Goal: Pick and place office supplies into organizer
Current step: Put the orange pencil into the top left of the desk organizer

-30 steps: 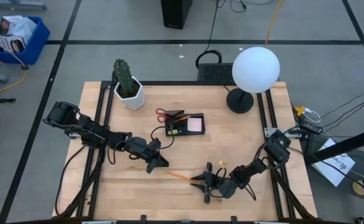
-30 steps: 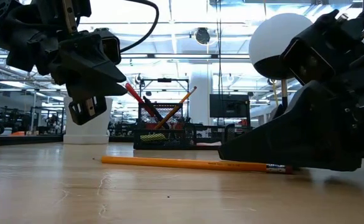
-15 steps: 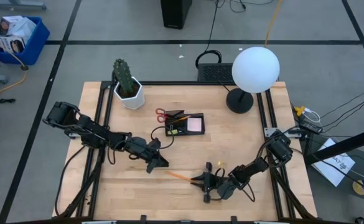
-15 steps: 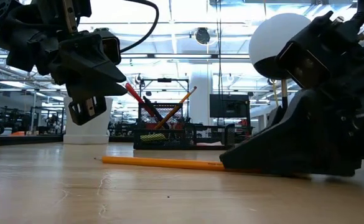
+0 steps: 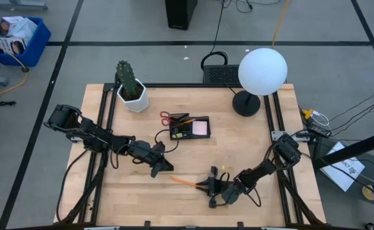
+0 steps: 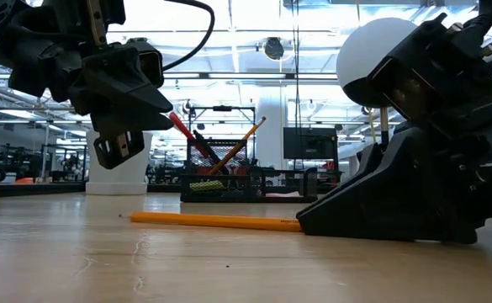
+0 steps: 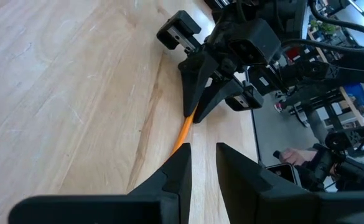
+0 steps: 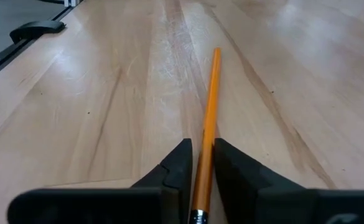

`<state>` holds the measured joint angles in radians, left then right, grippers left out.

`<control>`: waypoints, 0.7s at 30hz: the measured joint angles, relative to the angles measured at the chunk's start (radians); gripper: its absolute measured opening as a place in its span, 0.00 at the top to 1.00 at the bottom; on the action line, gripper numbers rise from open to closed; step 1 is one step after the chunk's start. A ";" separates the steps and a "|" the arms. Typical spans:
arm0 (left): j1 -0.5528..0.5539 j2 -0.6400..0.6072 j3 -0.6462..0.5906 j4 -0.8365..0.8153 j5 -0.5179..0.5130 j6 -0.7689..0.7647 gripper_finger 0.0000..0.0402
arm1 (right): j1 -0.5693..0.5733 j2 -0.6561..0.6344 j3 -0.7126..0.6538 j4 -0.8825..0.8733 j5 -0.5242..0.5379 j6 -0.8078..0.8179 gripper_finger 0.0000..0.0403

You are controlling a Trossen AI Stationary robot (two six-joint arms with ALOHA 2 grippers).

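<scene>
In front of the organizer [image 5: 190,128], your right gripper [image 5: 208,185] clamps the orange pencil [image 5: 183,181] on the table [image 5: 135,198], while your left gripper [image 5: 162,165] hovers nearby, fingers nearly together, empty.

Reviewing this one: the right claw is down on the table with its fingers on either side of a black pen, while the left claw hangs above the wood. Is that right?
Not quite. The right claw has its fingers on either side of an orange pencil, not a black pen; the right wrist view shows it plainly. The rest holds: it sits on the table, and the left claw hangs above the wood in the low view.
</scene>
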<state>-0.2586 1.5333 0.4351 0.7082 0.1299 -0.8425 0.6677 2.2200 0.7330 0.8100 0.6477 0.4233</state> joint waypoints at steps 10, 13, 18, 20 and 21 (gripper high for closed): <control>0.000 0.000 0.000 0.000 0.000 0.000 0.81 | -0.007 -0.001 -0.001 -0.003 0.004 0.037 0.96; 0.000 0.000 0.000 0.000 0.000 -0.001 0.81 | -0.011 -0.001 -0.001 -0.002 0.013 0.032 0.96; 0.004 0.000 0.000 0.000 0.016 -0.008 0.81 | -0.024 -0.035 -0.006 0.005 0.002 -0.101 0.96; 0.008 0.000 0.000 0.004 0.028 -0.008 0.81 | -0.034 -0.074 -0.006 -0.029 -0.018 -0.155 0.96; 0.010 0.000 0.000 0.007 0.032 -0.008 0.81 | -0.039 -0.093 -0.006 -0.047 -0.022 -0.174 0.96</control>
<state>-0.2486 1.5333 0.4351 0.7153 0.1621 -0.8509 0.6287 2.1271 0.7273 0.7631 0.6254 0.2488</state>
